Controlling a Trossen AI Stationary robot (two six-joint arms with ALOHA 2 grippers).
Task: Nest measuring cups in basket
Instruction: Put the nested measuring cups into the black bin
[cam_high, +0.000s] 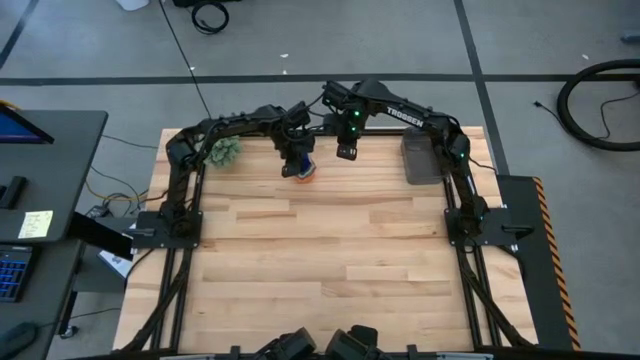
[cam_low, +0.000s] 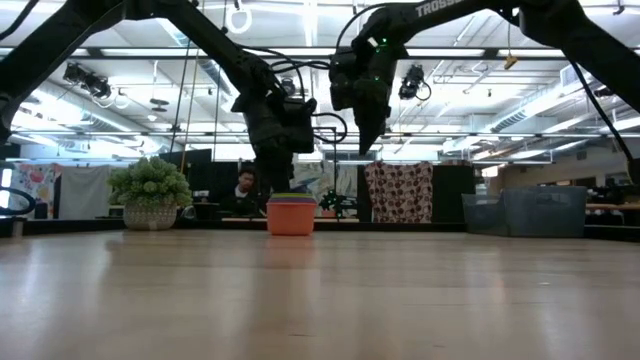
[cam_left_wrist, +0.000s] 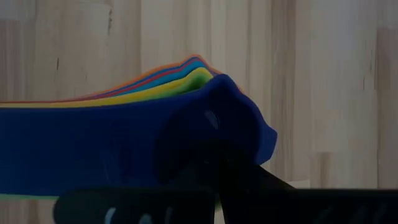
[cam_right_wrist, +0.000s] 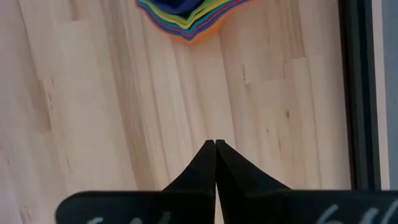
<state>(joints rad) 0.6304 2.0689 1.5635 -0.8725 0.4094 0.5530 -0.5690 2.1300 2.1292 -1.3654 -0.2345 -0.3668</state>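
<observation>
The measuring cups (cam_high: 304, 172) stand nested in one stack (cam_low: 291, 215) on the wooden table near its far edge, orange outermost and dark blue (cam_left_wrist: 93, 143) on top. Their flat handles fan out together (cam_right_wrist: 186, 15). My left gripper (cam_low: 272, 190) is shut and reaches down onto the top of the stack. My right gripper (cam_high: 347, 152) hangs shut and empty above the table (cam_right_wrist: 215, 143), to the right of the stack. The grey basket (cam_high: 422, 160) stands farther right, apart from the cups. My left gripper has its shut fingers (cam_left_wrist: 214, 165) on the dark blue cup's bowl, the topmost of the stack. They come from above, slanting down. The stack stays upright with its base on the table. Whether the fingers pinch the bowl or only rest on it does not show.
A fuzzy green plant ball (cam_high: 225, 152) sits at the far left of the table (cam_low: 150, 195). The dark arm frames run along both sides of the table. Open wood lies across the middle and near side (cam_high: 330, 260). A person shows in the room behind (cam_low: 243, 185).
</observation>
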